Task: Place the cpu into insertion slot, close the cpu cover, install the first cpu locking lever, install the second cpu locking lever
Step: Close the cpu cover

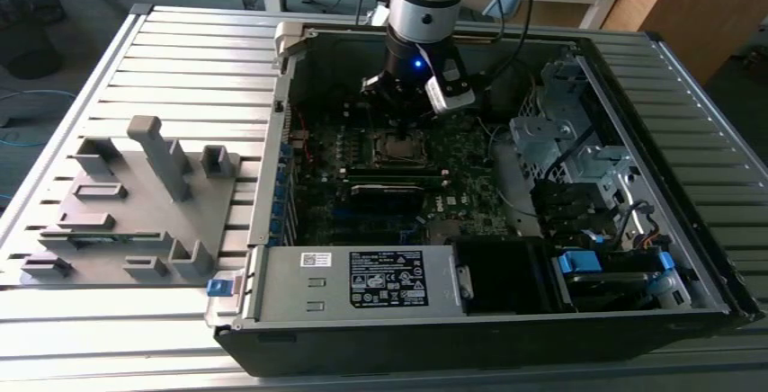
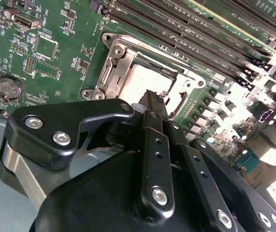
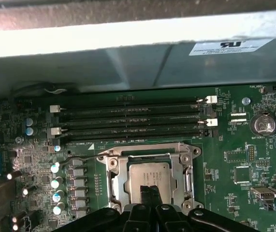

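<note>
Gripper over the socket, three views. The gripper (image 3: 150, 189) points straight down into the open case (image 1: 672, 320), directly above the slot (image 1: 400, 147) on the motherboard (image 3: 234, 159). Its two fingers (image 2: 153, 108) are pressed together, and nothing is visible between them.

The cpu (image 3: 146, 173) lies flat in the slot, straight below the fingertips. In both wrist views the tips overlap the cpu edge nearest the gripper body, and the rest of the silver top extends ahead of them. Whether the tips touch the metal or hover just above it cannot be told.

The cover (image 3: 150, 155) appears to lie down around the cpu as a bright frame, its cut-out exposing the chip. It surrounds the tips on three sides. The cpu is square and offers no long axis. The frame sits square to the finger pair.

A thin wire lever (image 3: 79, 157) runs beside the frame's far edge and out to one side of the gripper. It cannot be told whether the lever is latched. The memory slots (image 3: 128, 121) lie beyond the cover, running crosswise to the direction in which the gripper faces.

Judged from this state, the cpu is seated and the cover is lowered.
</note>
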Tool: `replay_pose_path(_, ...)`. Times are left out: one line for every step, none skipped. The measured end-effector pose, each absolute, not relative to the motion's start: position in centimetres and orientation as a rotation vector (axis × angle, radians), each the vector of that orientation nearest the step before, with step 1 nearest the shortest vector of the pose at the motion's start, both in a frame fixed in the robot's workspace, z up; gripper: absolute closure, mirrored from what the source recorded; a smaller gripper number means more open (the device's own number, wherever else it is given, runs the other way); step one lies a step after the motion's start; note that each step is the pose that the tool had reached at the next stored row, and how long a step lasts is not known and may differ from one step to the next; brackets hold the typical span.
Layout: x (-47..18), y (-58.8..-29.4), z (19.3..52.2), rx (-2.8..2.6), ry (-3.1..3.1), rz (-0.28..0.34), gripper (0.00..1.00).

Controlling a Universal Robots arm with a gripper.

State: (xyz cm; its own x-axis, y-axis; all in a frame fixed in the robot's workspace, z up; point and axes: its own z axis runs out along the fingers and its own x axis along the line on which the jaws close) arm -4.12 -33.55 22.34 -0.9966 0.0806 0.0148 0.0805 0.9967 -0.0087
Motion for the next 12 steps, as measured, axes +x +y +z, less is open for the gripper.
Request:
replay_pose_path(-4.1,-33.6,22.3,-0.126,-3.124,0.013,0.90)
replay_pose_path(-4.1,-33.5,22.3,-0.126,-3.124,0.013,0.90)
replay_pose_path(-4.2,-33.5,22.3,-0.126,-3.124,0.013,0.90)
replay_pose_path(-4.2,-33.5,22.3,-0.126,-3.124,0.013,0.90)
replay_pose_path(-4.3,-33.5,22.3,-0.126,-3.124,0.013,0.90)
replay_pose_path(-4.5,-33.5,22.2,-0.126,-3.125,0.013,0.90)
replay_pose_path(-4.7,-33.5,22.2,-0.126,-3.125,0.012,0.90)
replay_pose_path(-4.8,-33.5,22.1,-0.126,-3.126,0.012,0.90)
replay_pose_path(-5.0,-33.5,22.0,-0.126,-3.127,0.012,0.90)
replay_pose_path(-5.1,-33.5,21.9,-0.126,-3.127,0.012,0.90)
replay_pose_path(-5.1,-33.5,21.9,-0.126,-3.128,0.012,0.90)
replay_pose_path(-5.1,-33.5,21.8,-0.126,-3.128,0.013,0.90)
